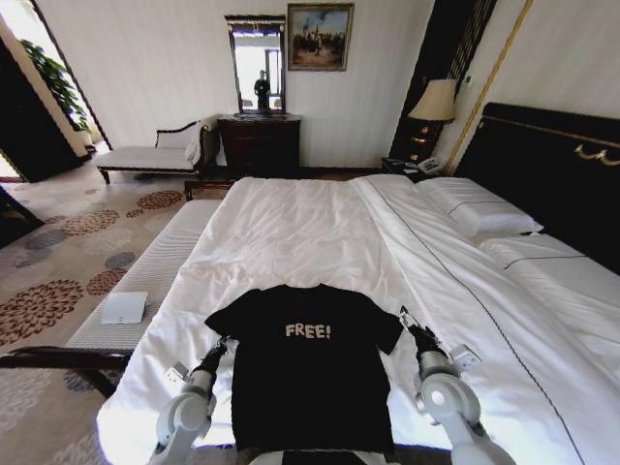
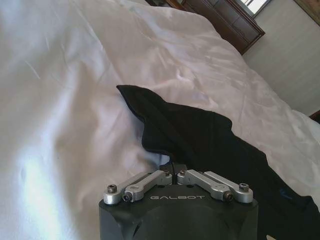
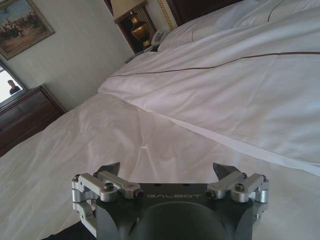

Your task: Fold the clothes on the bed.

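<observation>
Black cotton against white sheets: the short-sleeved black T-shirt with white "FREE!" lettering [image 1: 310, 373] lies flat, chest up, at the near edge of the very large white-sheeted bed [image 1: 291, 232], hem toward the robot and collar away, its long axis running straight up the mattress. Either side of the T-shirt, at sleeve height, sit the two grippers. The left gripper [image 1: 221, 346] has its fingers drawn together on the rumpled edge of the left sleeve, which the left wrist view shows bunched and lifted just ahead of its linkage [image 2: 172, 172]. The right gripper [image 1: 409, 323] hovers just beside the right sleeve with its fingers spread wide and holding nothing, its wrist view showing bare sheet between the tips [image 3: 169, 172]. Judged from this, the left arm is nearer its grip; the right must close inward toward the shirt. Beyond the T-shirt stretch the folded duvet, white pillows [image 1: 480, 205] and tall dark gold-trimmed headboard [image 1: 552, 170].
</observation>
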